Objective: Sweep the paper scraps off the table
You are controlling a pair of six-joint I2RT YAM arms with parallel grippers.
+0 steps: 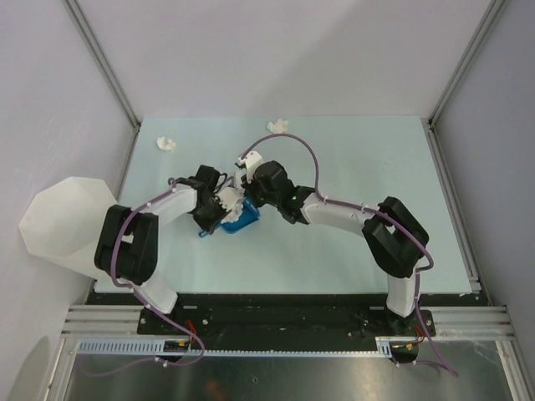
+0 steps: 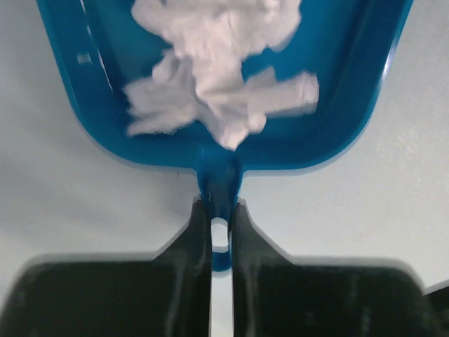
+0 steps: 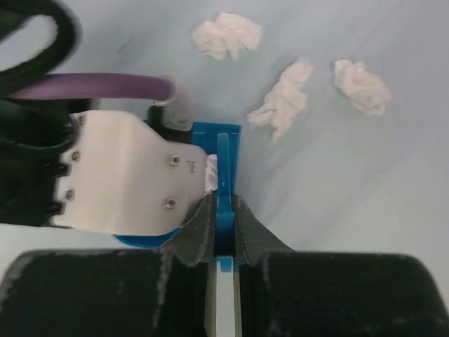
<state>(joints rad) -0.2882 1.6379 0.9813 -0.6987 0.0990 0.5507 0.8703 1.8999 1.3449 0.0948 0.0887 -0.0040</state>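
My left gripper [image 2: 221,225] is shut on the handle of a blue dustpan [image 2: 351,105], which holds a heap of crumpled white paper scraps [image 2: 217,77]. My right gripper [image 3: 223,210] is shut on the thin handle of a blue brush [image 3: 223,161], right beside the left wrist. Three paper scraps [image 3: 284,102] lie loose on the table just beyond the brush. In the top view both grippers meet over the dustpan [image 1: 238,219] at mid-table, the left gripper [image 1: 211,221] from the left and the right gripper [image 1: 251,199] from the right. Two more scraps lie far back, one [image 1: 167,144] at the left and one [image 1: 277,126] at the middle.
A translucent white faceted bin [image 1: 63,221] stands off the table's left edge. The pale green table [image 1: 376,159] has metal-framed edges and grey walls on three sides. A purple cable [image 1: 305,154] arches over the right wrist.
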